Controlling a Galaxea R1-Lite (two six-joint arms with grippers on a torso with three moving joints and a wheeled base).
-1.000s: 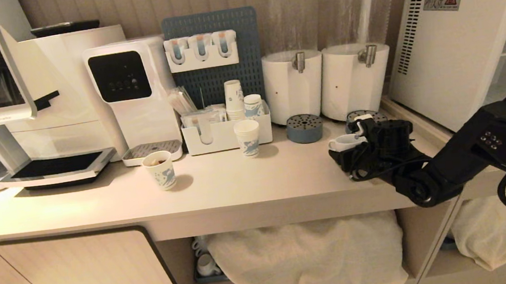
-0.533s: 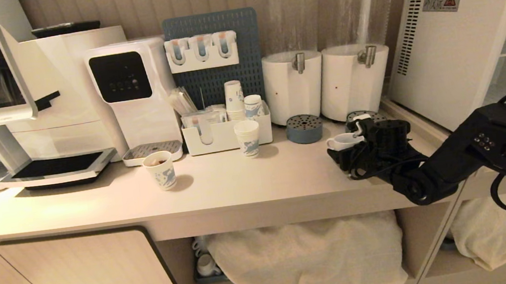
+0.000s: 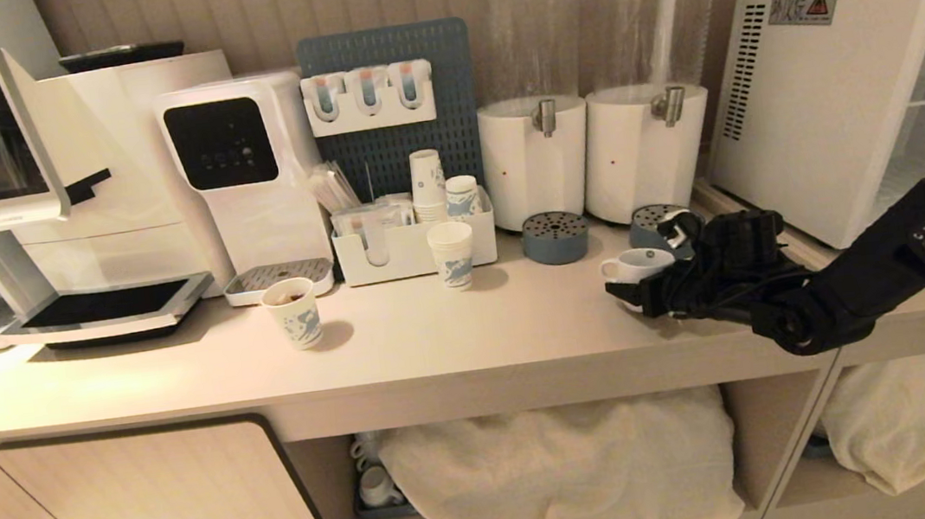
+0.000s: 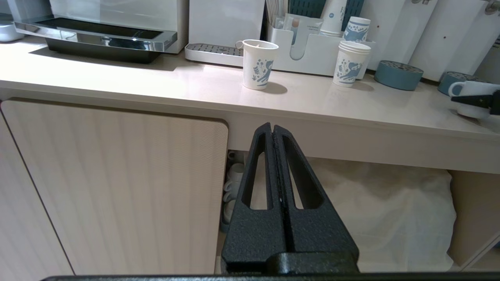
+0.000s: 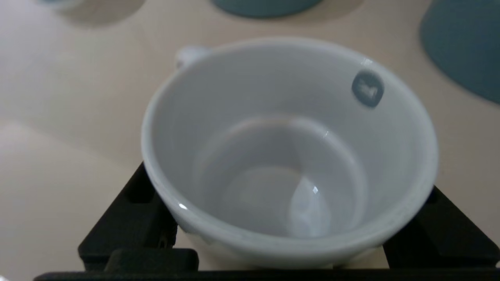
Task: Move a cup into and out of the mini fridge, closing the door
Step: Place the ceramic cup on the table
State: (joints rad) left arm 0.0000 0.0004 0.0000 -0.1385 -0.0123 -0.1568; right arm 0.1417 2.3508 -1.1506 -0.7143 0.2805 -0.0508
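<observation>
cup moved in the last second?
Yes. The cup, between the right gripper's fingers, now tilts its mouth more toward the camera and sits slightly lower and nearer the round blue drip tray on the counter.

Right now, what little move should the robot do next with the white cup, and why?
Probably lower the cup onto the counter. The right gripper has a finger on each side of it, and the cup has been coming down toward the counter.
</observation>
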